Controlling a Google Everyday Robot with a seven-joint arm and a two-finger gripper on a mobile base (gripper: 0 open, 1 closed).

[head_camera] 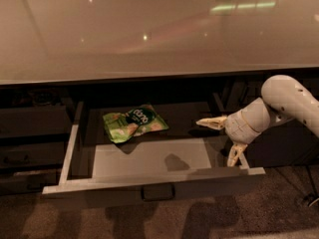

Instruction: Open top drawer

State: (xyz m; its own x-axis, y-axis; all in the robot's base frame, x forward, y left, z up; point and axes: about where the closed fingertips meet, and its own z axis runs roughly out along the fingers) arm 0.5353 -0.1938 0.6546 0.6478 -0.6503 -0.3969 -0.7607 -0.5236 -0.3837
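Most of the top drawer sits pulled out, its front just below my tool. I reckon the tool's inside the right end so it can push the front outward. Its fingers are spread wide and hold nothing, and the lower one looks to touch the inside of the front. A snack bag lies to its left.

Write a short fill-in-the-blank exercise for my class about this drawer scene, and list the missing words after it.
The top drawer stands ____.
A ____ snack bag lies inside it, toward the back.
In the picture, the pincer, fingers spread, hangs at the drawer's ____ end.
Missing words: open; green; right.
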